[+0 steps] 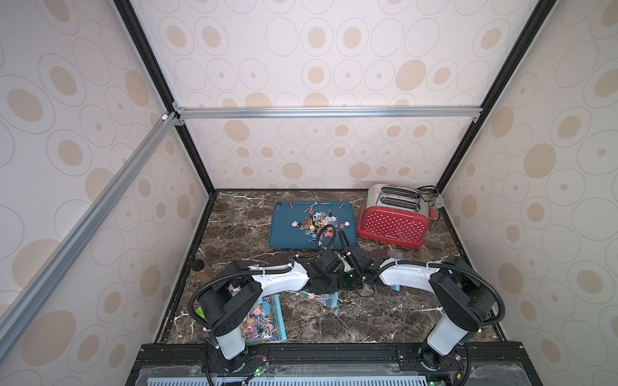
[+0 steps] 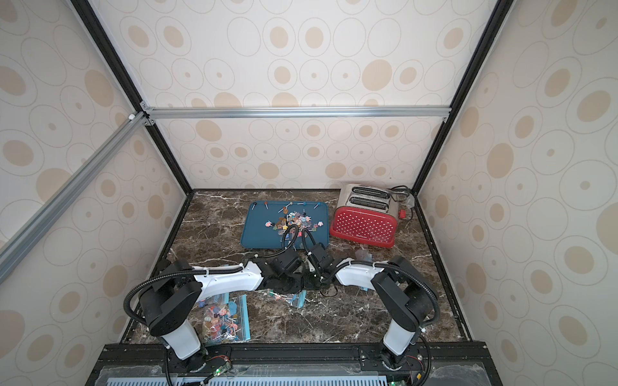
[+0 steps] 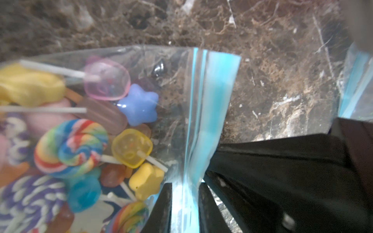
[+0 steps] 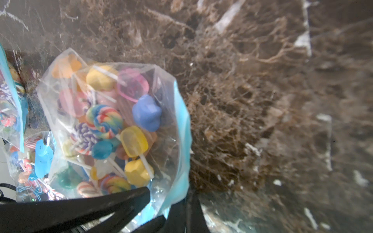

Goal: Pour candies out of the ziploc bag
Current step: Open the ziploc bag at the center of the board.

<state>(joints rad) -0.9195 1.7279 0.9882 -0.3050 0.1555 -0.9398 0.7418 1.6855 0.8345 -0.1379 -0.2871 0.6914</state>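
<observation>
— That toaster (image 1: 391, 230), red with white dots?
— Yes, and the tray (image 1: 284, 234) is teal. The table (image 1: 368, 320) is dark brown marble, white veins.
— And the bag (image 4: 167, 145)?
— Clear, light blue strip; candies (image 4: 107, 119) yellow, pink, blue, rainbow swirls, purple-and-white stripes

toaster (image 1: 393, 222) beside tray (image 1: 284, 239), open marble (image 1: 378, 317) front-right

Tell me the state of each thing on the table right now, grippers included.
ziploc bag: holds candies, gripped at its blue zip strip; sealed or not, cannot tell.
left gripper: jaws apart, either side of the strip.
right gripper: shut on the bag's strip.
blue tray: bears a loose pile of candies.
toaster: upright, nothing showing in its slots.
second bag: lying flat, full of candies.
</observation>
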